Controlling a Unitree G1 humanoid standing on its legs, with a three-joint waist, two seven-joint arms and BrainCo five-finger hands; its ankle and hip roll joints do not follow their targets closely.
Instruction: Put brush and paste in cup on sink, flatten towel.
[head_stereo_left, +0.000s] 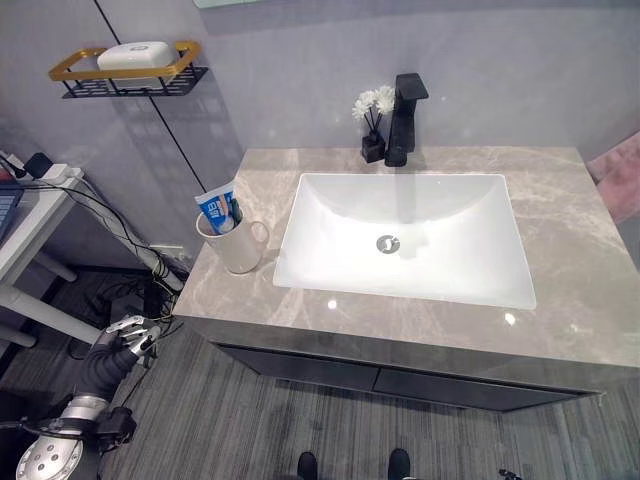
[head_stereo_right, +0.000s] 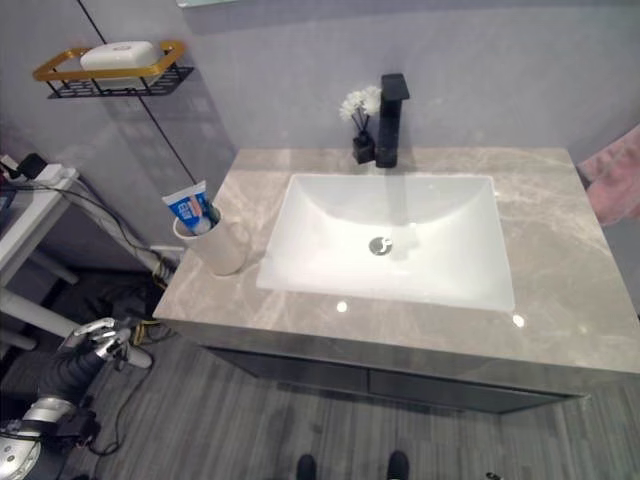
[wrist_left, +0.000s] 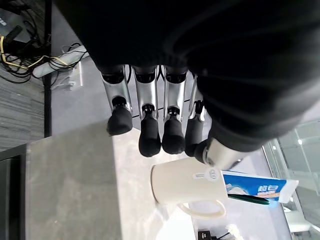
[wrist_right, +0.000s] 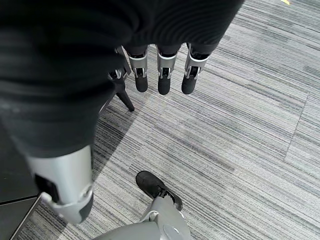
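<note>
Cup: white mug (head_stereo_left: 237, 245) with a side handle, upright on the grey marble counter (head_stereo_left: 590, 270), just left of the white basin (head_stereo_left: 405, 238).
Paste: blue-and-white toothpaste tube (head_stereo_left: 217, 208) standing in the mug, its flat end up.
Brush: dark green toothbrush (wrist_left: 250, 198) beside the tube in the mug; only a short length shows.
Towel: pink cloth (head_stereo_right: 615, 175) at the far right edge, mostly cut off; its lie cannot be judged.
Left hand: (head_stereo_left: 131, 334) low, left of the counter's near corner, fingers bent and nearly closed, holding nothing.
Right hand: (wrist_right: 160, 72) hanging over the carpeted floor, fingers straight, empty.
Handling, mug: likely rigid, glazed and slippery, breakable; best steadied by body or handle.
Handling, tube: light, soft, yields under pinch.
Handling, towel: limp; judged best taken at an edge or corner and spread by flat fingers.
</note>
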